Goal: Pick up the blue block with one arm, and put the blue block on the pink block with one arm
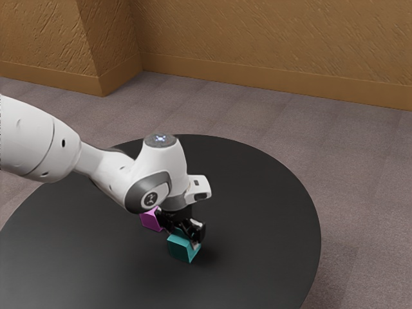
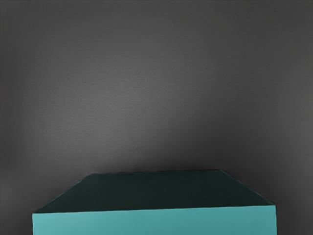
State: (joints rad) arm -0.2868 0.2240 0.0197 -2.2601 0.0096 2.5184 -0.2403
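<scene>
The blue block [image 1: 180,250] sits on the black round table [image 1: 270,206], near its middle. The gripper [image 1: 193,237] hangs directly over it; I cannot tell whether the jaws grasp it. The pink block [image 1: 151,220] lies just beside it at 10 o'clock, partly hidden behind the arm.

Loose items on the table: two, both blocks. One is the blue block [image 1: 182,249], rendered in a teal shade. One is the pink block [image 1: 151,219]. Each colour occurs once.

Tables: one, a round black table [image 1: 270,193].

Arms: one, a white arm [image 1: 96,164], fitted with one black gripper [image 1: 193,237].

The wrist view contains one block, the blue one, and one dark table surface. The exterior view contains both blocks.
</scene>
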